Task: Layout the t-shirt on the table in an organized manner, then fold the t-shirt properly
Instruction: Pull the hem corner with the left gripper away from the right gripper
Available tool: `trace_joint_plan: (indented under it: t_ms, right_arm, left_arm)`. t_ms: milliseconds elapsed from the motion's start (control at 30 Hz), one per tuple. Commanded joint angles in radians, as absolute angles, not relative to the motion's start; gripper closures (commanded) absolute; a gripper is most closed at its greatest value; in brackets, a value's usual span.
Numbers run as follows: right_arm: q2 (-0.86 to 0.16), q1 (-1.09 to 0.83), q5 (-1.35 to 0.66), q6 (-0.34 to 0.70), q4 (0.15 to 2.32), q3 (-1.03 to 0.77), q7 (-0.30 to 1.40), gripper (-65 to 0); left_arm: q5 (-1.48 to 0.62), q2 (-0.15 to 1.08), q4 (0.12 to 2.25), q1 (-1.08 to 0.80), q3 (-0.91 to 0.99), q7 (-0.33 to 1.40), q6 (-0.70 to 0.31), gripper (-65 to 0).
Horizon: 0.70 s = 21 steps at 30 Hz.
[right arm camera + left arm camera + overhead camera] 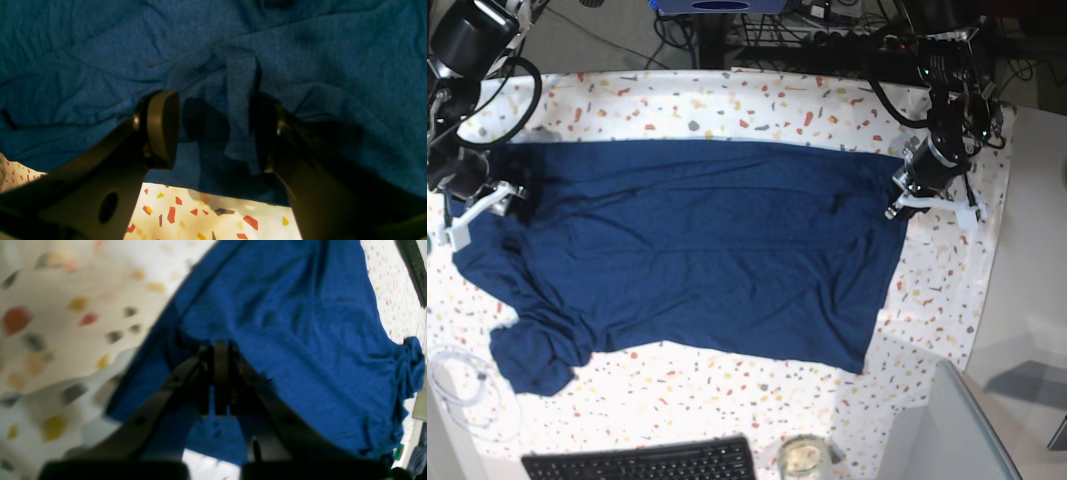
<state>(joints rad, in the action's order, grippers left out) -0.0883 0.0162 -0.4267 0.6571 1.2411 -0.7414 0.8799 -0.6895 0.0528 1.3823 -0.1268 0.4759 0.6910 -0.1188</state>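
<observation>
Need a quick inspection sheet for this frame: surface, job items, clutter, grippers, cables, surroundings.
Surface: speckled white table, mostly covered.
Job's things: navy t-shirt spread out wide, wrinkled; one sleeve bunched at the near corner.
Clutter: keyboard and a glass jar at the near edge.
Grippers: left gripper shut on the t-shirt's edge; right gripper with fingers apart over the fabric, a raised fold between them, grip not clear.
Cables: white cable coiled on the table by the bunched sleeve; dark cables behind the table.
Surroundings: grey surface beside the table.
</observation>
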Motion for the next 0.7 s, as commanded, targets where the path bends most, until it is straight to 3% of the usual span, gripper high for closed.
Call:
trace_joint_plan:
  t_ms: [0,667]
  right_arm:
    - [-0.104,0.028,-0.444,0.671,1.254,-0.740,0.866,-32.7]
    - [-0.104,0.028,-0.444,0.671,1.254,-0.740,0.868,-32.7]
  left_arm:
    - [-0.704,0.062,1.397,-0.114,0.479,0.673,-0.125,0.0]
    - [-0.699,0.048,1.291,0.018,0.487,0.667,-0.125,0.0]
